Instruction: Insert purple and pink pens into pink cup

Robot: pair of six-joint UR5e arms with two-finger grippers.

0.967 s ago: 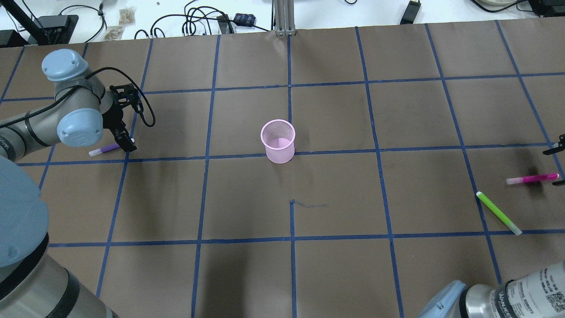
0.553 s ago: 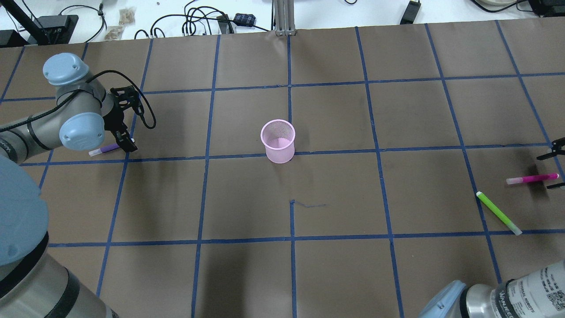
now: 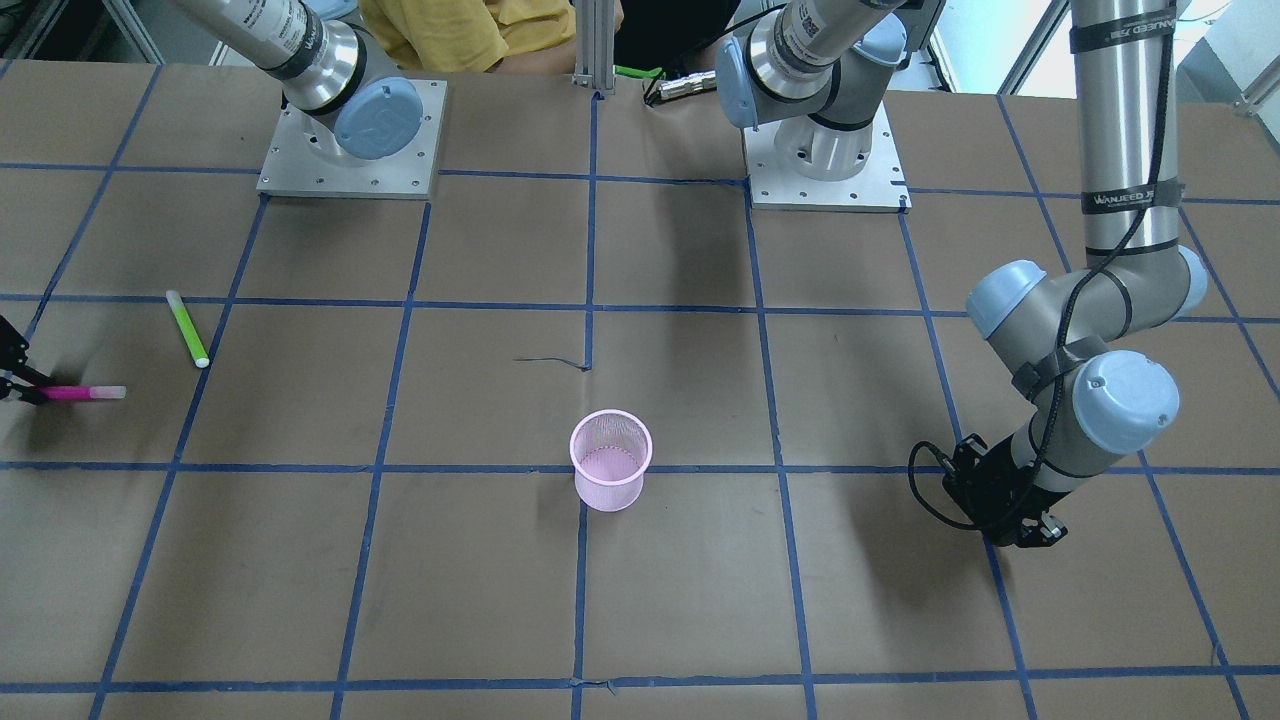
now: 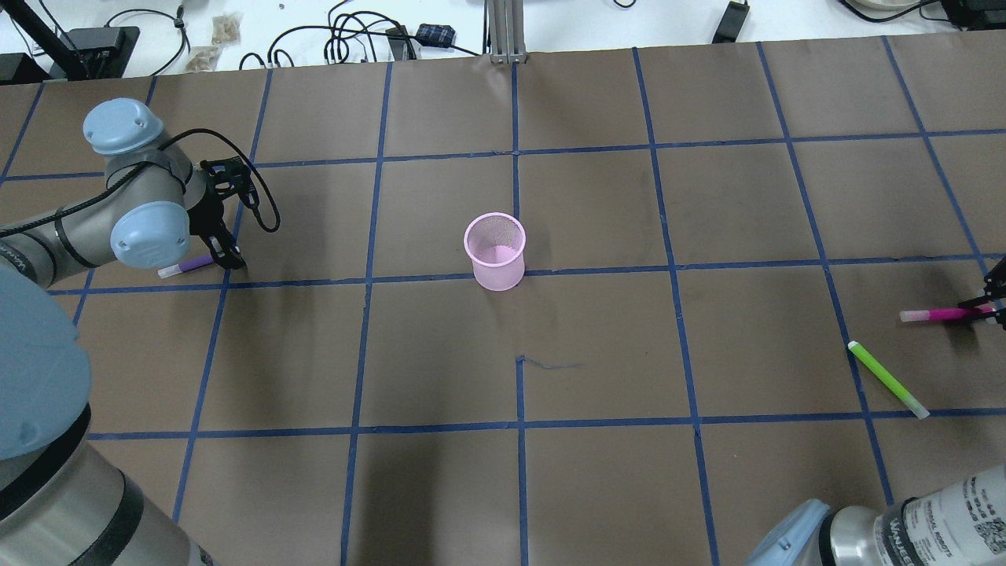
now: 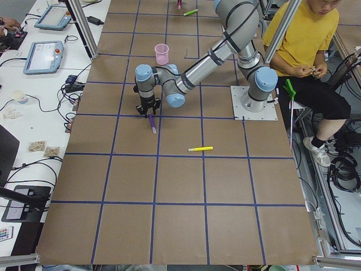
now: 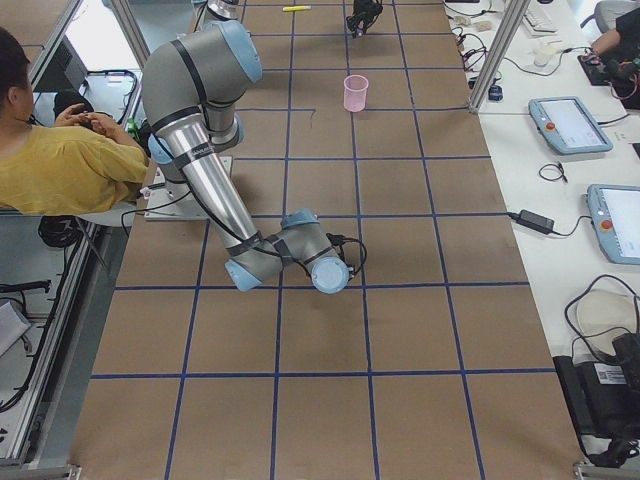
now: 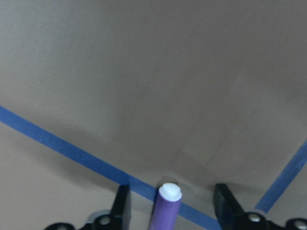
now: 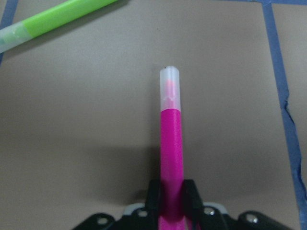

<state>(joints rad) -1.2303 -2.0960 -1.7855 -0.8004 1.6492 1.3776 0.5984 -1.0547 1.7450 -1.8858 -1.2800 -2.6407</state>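
Currently: left gripper (image 7: 172,201) wide, astride purple pen (image 7: 165,211) near table's left edge; right gripper (image 8: 171,196) clamped on pink pen (image 8: 171,139) at right edge; pink cup (image 4: 495,251) mid-table. Risk, I judge: tail-end grip lets pink pen swing on lifting.

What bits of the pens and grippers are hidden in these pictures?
Purple pen: overhead view, one end hidden under the left gripper.
Pink pen: overhead view, one end hidden by the right gripper, itself cut off by the right edge.
Green pen: right wrist view, ends cut off by the picture's edges.
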